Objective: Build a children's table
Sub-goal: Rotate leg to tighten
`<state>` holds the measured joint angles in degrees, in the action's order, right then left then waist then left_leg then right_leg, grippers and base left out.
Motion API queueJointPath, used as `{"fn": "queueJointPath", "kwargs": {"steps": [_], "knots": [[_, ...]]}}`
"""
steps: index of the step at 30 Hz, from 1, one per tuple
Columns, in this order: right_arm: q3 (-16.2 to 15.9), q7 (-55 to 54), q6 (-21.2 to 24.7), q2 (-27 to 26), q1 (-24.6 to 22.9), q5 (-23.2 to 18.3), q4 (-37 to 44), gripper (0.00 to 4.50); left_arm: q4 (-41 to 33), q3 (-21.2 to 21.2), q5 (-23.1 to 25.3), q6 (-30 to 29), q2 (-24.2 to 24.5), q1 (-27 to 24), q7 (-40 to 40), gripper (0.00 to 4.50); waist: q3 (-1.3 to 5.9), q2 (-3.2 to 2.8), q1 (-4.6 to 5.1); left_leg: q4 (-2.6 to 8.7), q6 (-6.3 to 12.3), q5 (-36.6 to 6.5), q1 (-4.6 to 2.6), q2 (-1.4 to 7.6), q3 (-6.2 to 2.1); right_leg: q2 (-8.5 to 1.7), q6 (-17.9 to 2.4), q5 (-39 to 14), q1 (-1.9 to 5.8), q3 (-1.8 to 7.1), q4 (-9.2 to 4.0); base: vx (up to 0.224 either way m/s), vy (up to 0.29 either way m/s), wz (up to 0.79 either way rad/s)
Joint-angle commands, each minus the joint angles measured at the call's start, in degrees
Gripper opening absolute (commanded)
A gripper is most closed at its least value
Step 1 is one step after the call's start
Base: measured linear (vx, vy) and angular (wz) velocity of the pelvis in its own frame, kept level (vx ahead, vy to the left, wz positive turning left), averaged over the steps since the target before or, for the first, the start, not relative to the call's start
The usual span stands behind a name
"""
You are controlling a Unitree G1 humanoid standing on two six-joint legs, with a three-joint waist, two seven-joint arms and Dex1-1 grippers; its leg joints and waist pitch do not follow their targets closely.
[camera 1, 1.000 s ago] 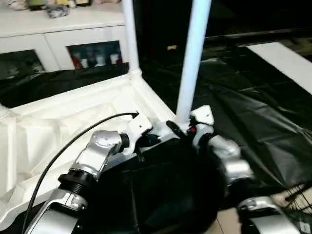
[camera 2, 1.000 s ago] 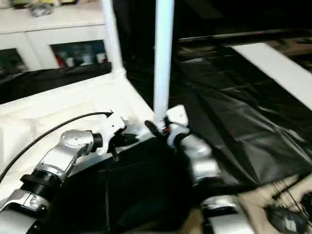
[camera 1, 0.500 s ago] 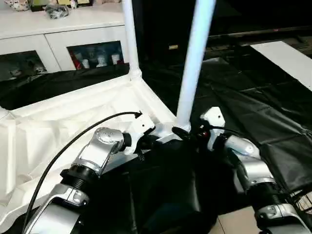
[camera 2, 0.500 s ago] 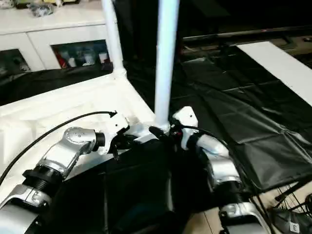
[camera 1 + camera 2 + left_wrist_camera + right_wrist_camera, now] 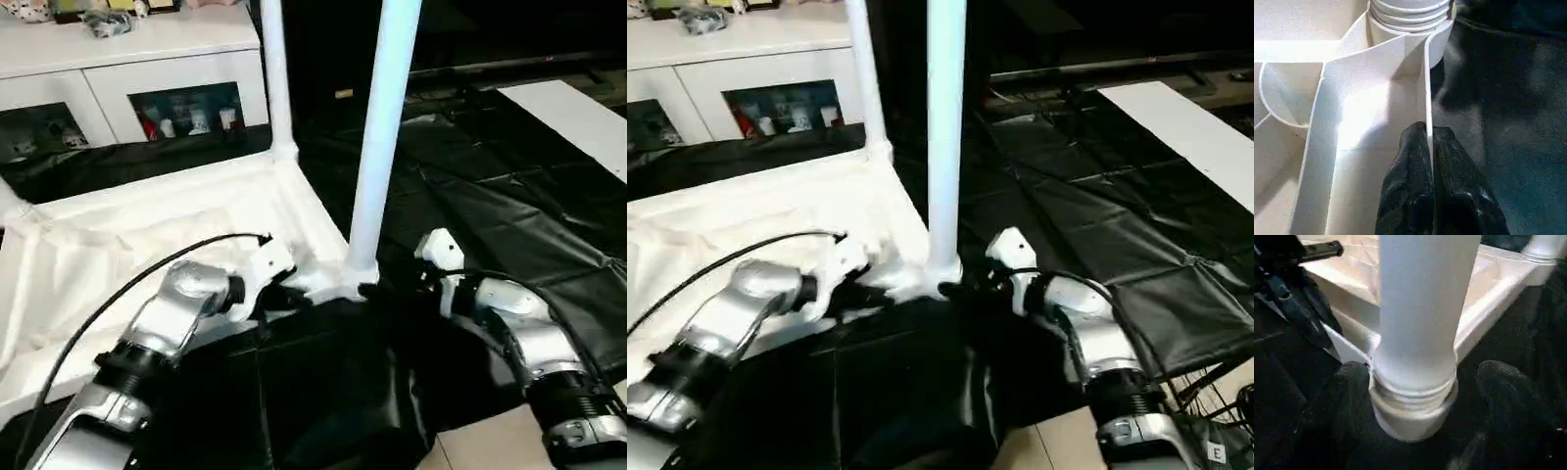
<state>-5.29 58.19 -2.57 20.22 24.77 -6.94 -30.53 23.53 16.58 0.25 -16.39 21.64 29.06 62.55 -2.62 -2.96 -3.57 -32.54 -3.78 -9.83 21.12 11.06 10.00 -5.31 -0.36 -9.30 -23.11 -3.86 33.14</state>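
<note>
Right gripper (image 5: 1415, 396) backed off; leg (image 5: 377, 147) top cropped.

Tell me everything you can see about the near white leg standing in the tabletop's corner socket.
The near white leg is a long, smooth tube that looks like plastic, standing upright and running out of the head views at the top. Its ringed base sits in the round corner socket of the upturned white plastic tabletop, which lies on black sheeting. The right gripper is open, its black fingers on either side of the base without touching. The left gripper pinches the tabletop's thin rim nearby.
</note>
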Motion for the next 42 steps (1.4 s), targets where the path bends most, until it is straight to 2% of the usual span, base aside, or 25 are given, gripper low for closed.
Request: {"fn": "queueJointPath", "kwargs": {"steps": [1,3,4,9,14,16,20,25,29,35,36,42], "knots": [[-1.18,2.26,1.21,0.48,0.64,-0.64,-0.36,3.85,-0.74,1.17,-1.17,0.73,-0.16,-1.32,2.11,0.03,3.82,0.43,-0.39,3.19,5.38,-11.56,-0.2,1.71,-0.13,-2.43,-14.48,-9.86,3.09,1.73,-2.97,0.0,0.0,0.0],[-2.59,4.05,0.91,0.74,1.01,-0.05,-1.84,3.85,-1.74,1.39,-1.85,0.75,0.54,-2.04,3.86,0.03,3.86,0.45,-0.56,3.1,5.59,-11.11,-0.18,1.7,-0.08,-2.43,-14.85,-9.27,3.17,1.67,-2.82,0.0,0.0,0.0],[-2.94,4.42,0.66,0.73,1.25,0.15,-2.51,3.85,-1.95,1.52,-2.01,0.92,0.73,-2.19,4.25,0.03,3.84,0.21,-0.59,3.11,5.54,-11.19,-0.19,1.72,-0.06,-2.47,-15.02,-9.39,3.1,1.66,-2.86,0.0,0.0,0.0],[-3.48,5.5,0.2,0.4,2.11,0.51,-3.97,3.85,-2.16,1.7,-2.37,1.18,0.99,-2.42,5.08,0.03,3.77,0.38,-0.75,3.14,4.81,-12.29,-0.32,1.72,-0.04,-2.47,-14.61,-11.31,3.1,1.74,-2.96,0.0,0.0,0.0],[-3.33,5.26,-1.26,-1.19,5.17,0.92,-7.94,3.85,-1.3,1.35,-2.6,2.01,0.8,-2.54,5.57,0.03,3.82,0.17,-0.75,3.18,4.15,-12.77,-0.37,1.74,-0.09,-2.48,-14.3,-11.95,3.03,1.75,-2.96,0.0,0.0,0.0],[-3.25,5.31,-1.57,-1.53,5.7,0.65,-8.56,3.85,-1.08,1.33,-2.54,2.24,0.75,-2.51,5.55,0.03,3.9,0.33,-0.76,3.11,4.33,-12.01,-0.29,1.7,-0.08,-2.43,-14.59,-10.57,3.12,1.74,-2.79,0.0,0.0,0.0],[-3.27,6.16,-1.97,-2.16,6.47,0.08,-9.59,3.85,-0.98,1.01,-2.6,2.58,0.63,-2.57,5.54,0.03,4.04,0.27,-1.11,2.87,5.29,-10.27,-0.31,1.7,0.01,-2.43,-15.19,-8.37,3.14,1.72,-2.49,0.0,0.0,0.0],[-3.94,6.73,-3.47,-2.61,7.6,1.18,-12.66,3.85,0.01,-0.52,-4.06,3.62,-0.22,-2.58,5.32,0.03,3.92,0.53,-1.4,2.93,4.89,-11.31,-0.37,1.71,0.08,-2.53,-14.78,-11.18,3.01,1.72,-2.75,0.0,0.0,0.0],[-3.88,6.62,-4.35,-2.86,8.25,1.52,-14.24,3.85,0.26,-1.47,-5.59,3.9,-0.8,-2.85,6.07,0.03,4.02,0.56,-1.47,2.9,4.96,-10.79,-0.34,1.76,0.03,-2.54,-14.75,-10.59,3.04,1.75,-2.53,0.0,0.0,0.0],[-4.02,6.3,-5.03,-3.31,9.16,1.99,-15.89,3.85,1.05,-1.28,-5.36,4.18,-0.47,-3.31,6.64,0.03,3.99,0.74,-1.38,2.82,5.57,-10.27,-0.22,1.67,0.07,-2.56,-14.78,-10.73,3.09,1.71,-2.51,0.0,0.0,0.0],[-4.04,6.27,-5.09,-3.41,9.31,2.02,-16.12,3.57,1.11,-1.13,-5.19,4.16,-0.34,-3.36,6.73,0.0,3.95,0.69,-1.4,2.82,5.47,-10.55,-0.26,1.71,0.07,-2.57,-14.63,-11.33,3.02,1.73,-2.57,0.0,0.0,0.0],[-4.42,6.64,-6.27,-3.82,10.15,2.5,-18.27,3.14,1.34,-0.09,-4.0,4.73,0.57,-3.47,7.01,0.0,3.84,0.77,-1.31,2.94,4.82,-11.79,-0.33,1.73,0.05,-2.62,-13.88,-13.92,2.92,1.78,-2.78,0.0,0.0,0.0]]}}
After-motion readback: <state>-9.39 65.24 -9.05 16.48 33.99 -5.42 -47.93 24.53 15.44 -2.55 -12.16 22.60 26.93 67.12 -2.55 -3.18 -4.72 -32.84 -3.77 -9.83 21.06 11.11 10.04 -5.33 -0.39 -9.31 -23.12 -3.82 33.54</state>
